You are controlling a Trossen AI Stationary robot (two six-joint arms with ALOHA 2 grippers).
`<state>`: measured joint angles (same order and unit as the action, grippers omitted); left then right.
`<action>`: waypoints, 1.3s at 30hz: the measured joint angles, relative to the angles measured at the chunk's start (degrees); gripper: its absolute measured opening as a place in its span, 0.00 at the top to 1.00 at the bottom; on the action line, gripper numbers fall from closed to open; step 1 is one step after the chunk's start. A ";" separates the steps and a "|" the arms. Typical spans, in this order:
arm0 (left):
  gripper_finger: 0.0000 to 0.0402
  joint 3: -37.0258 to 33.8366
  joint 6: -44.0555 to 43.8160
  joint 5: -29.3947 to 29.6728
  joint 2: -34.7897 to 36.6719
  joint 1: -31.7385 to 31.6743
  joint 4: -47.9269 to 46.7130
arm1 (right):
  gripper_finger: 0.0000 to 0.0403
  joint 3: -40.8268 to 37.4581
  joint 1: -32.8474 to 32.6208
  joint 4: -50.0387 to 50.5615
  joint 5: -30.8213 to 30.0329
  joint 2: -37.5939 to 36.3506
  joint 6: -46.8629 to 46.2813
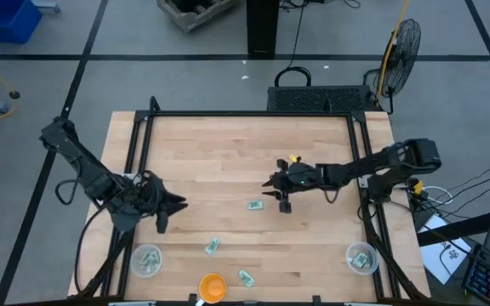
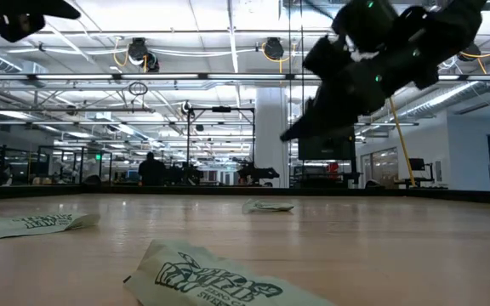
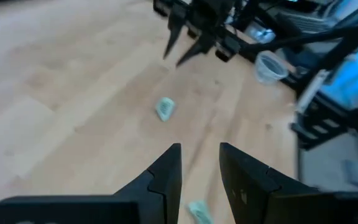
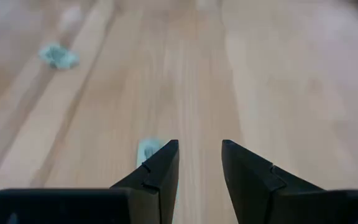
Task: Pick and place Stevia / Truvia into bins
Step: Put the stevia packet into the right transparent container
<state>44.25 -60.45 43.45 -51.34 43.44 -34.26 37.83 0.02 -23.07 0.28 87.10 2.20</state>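
Three pale green and white Stevia sachets lie flat on the wooden table: one mid-table (image 1: 254,204), one nearer the front (image 1: 213,246), one by the front edge (image 1: 245,276). My right gripper (image 1: 272,192) is open and empty, hovering just right of the mid-table sachet, whose edge shows beside one finger in the right wrist view (image 4: 146,148). My left gripper (image 1: 173,212) is open and empty at the table's left, above the wood; the left wrist view (image 3: 201,163) shows the mid-table sachet (image 3: 165,107) ahead of it. Two clear cups stand at the front left (image 1: 147,259) and front right (image 1: 361,257).
A round orange bowl (image 1: 213,286) sits at the front edge between the cups. A black frame rail (image 1: 253,114) runs around the table top. The low view shows the three sachets lying flat (image 2: 228,276), (image 2: 41,223), (image 2: 266,206), with my right arm (image 2: 373,59) above.
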 joint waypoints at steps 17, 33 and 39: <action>0.72 0.00 13.87 0.07 -3.06 -8.46 -0.15 | 0.72 0.04 1.80 -10.06 8.57 14.47 -3.46; 0.72 0.00 16.83 -0.42 -3.06 -11.61 -0.15 | 0.72 0.06 1.74 -16.64 8.80 21.39 -6.49; 0.72 0.00 16.81 -1.69 -3.06 -11.60 -0.21 | 0.80 0.06 1.73 -16.42 8.84 22.02 -2.40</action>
<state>44.25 -43.64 41.76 -54.39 31.83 -34.48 37.89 1.75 -39.49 9.12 109.12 -0.20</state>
